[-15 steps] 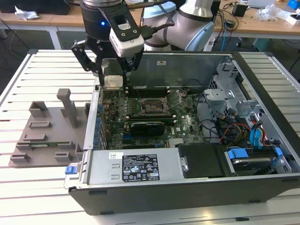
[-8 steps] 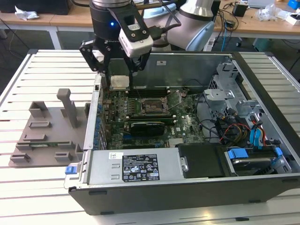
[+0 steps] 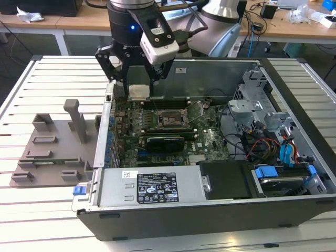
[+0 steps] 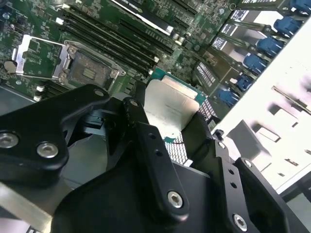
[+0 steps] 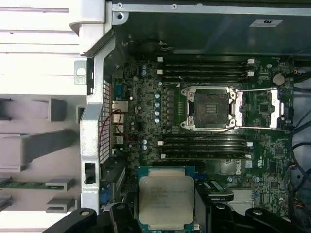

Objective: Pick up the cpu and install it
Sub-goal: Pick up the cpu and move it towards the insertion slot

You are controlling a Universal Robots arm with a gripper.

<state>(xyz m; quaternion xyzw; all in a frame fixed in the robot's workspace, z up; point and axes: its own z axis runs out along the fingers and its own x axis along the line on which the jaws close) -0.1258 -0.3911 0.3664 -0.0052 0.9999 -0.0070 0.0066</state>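
the jaws pinch the cpu (image 3: 139, 92) by two opposite edges, holding it flat, metal top up, above the motherboard (image 5: 146, 97) close to the case (image 3: 210, 212) wall on the exterior view's left. its edges run square with the socket (image 5: 211, 108), which lies apart beyond a row of memory slots (image 5: 204, 145), lid swung back, open room above. the case lies open-sided on a white slatted desk (image 3: 52, 68); wooden desks (image 3: 294, 29) stand behind.
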